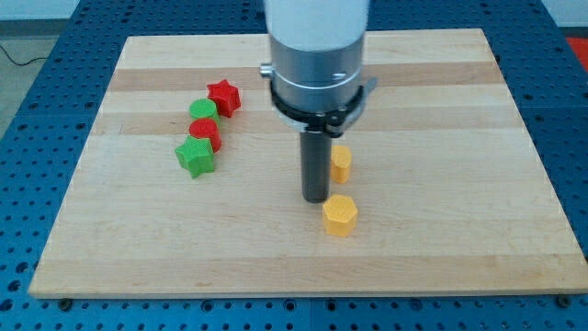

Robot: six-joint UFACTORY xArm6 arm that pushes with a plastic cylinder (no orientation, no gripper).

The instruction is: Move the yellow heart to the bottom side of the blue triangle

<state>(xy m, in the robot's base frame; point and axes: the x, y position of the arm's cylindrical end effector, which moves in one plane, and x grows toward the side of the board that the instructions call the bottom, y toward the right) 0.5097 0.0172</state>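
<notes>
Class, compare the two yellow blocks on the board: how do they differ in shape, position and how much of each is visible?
The nearer yellow block looks hexagonal and shows whole; the farther yellow block is partly hidden by the rod, so its shape is unclear. The nearer one lies toward the view's bottom, just right of and below my tip; the farther one sits above it, right of the rod. Both are yellow, on the wooden board.

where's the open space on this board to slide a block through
Free: the view's right, beyond the yellow blocks; the view's bottom strip of the board; the top left corner. Crowded: the cluster of red star, green, red, green star, and around my tip.
</notes>
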